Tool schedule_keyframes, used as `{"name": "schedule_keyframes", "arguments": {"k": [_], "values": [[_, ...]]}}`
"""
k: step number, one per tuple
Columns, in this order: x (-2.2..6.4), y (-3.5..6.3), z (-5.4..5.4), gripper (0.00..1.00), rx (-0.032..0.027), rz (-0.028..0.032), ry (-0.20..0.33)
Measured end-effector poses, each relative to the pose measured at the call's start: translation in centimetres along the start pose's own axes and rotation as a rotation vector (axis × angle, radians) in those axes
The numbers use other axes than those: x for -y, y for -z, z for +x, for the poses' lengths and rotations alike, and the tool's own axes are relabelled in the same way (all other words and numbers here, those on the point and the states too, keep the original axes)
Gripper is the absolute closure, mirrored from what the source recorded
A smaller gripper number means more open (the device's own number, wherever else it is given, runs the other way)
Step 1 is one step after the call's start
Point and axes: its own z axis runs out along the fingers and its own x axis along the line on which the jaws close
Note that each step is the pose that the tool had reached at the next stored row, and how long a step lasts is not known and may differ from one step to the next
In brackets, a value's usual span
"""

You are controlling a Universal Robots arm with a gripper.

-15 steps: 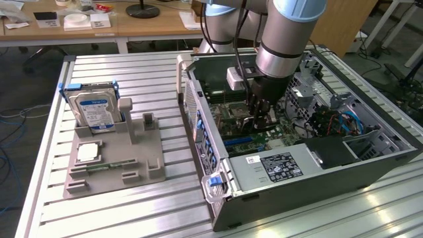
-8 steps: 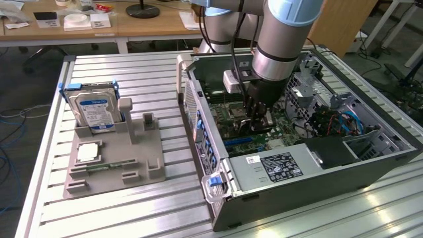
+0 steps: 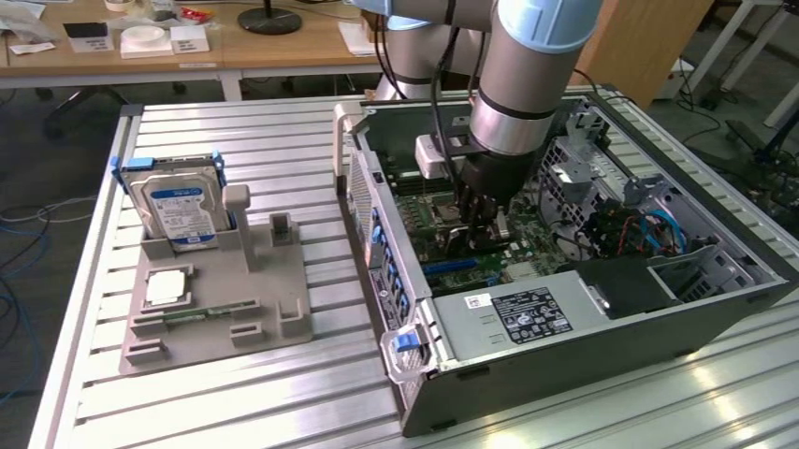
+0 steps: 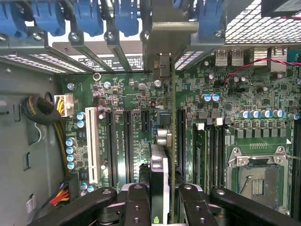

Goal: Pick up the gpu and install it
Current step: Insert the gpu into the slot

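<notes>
My gripper (image 4: pixel 164 200) reaches down into the open computer case (image 3: pixel 699 323), over the green motherboard (image 4: pixel 127 94). It is shut on the gpu (image 4: pixel 160 172), which I see edge-on between the two black fingers (image 4: pixel 136 205). The card stands upright, with its thin green board edge running along the long black expansion slots (image 4: pixel 128 146). Its metal bracket end (image 4: pixel 162 42) points at the case's rear slot openings. In the exterior view the gripper (image 3: pixel 481 223) hangs low over the board at the middle of the case, and I cannot tell whether the card touches a slot.
A white PCI slot (image 4: pixel 93 146), the CPU socket (image 4: pixel 256 174) and blue slot latches (image 4: pixel 84 14) surround the card. The power supply (image 3: pixel 537 313) and cables (image 3: pixel 624 234) lie close by. On the exterior view's left a grey holder (image 3: pixel 281 281) carries the hard drive (image 3: pixel 181 210) and a RAM stick (image 3: pixel 206 311).
</notes>
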Motion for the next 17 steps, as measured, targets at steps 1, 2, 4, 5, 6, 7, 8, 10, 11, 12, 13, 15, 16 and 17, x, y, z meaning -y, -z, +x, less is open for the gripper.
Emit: {"name": "schedule_keyframes", "arguments": {"k": [1, 2, 4, 5, 6, 7, 8, 10, 11, 12, 13, 15, 16, 17], "values": [[0.0, 0.0, 0.0, 0.72, 0.0, 0.0, 0.0], [0.0, 0.0, 0.0, 0.72, 0.0, 0.0, 0.0], [-0.01, -0.01, 0.0, 0.72, 0.0002, 0.0001, 0.0], [-0.01, -0.01, 0.0, 0.72, 0.0002, 0.0001, 0.0], [0.0, -0.04, 0.0, 0.72, 0.0003, 0.0002, 0.0], [0.0, -0.1, -0.01, 0.72, 0.0006, 0.0003, 0.0], [0.0, -0.15, 0.0, 0.72, 0.0004, 0.0002, 0.0], [-0.01, -0.27, 0.0, 0.72, 0.0003, 0.0001, 0.0], [-0.01, -0.34, 0.0, 0.72, 0.0003, 0.0002, 0.0], [-0.01, -0.41, 0.0, 0.72, 0.0002, 0.0001, 0.0], [-0.01, -0.49, 0.01, 0.72, 0.0002, 0.0001, 0.0], [-0.02, -0.67, 0.01, 0.72, 0.0001, 0.0001, 0.0], [-0.02, -0.75, 0.01, 0.72, 0.0002, 0.0001, 0.0], [-0.02, -0.83, 0.01, 0.72, 0.0002, 0.0001, 0.0]]}}
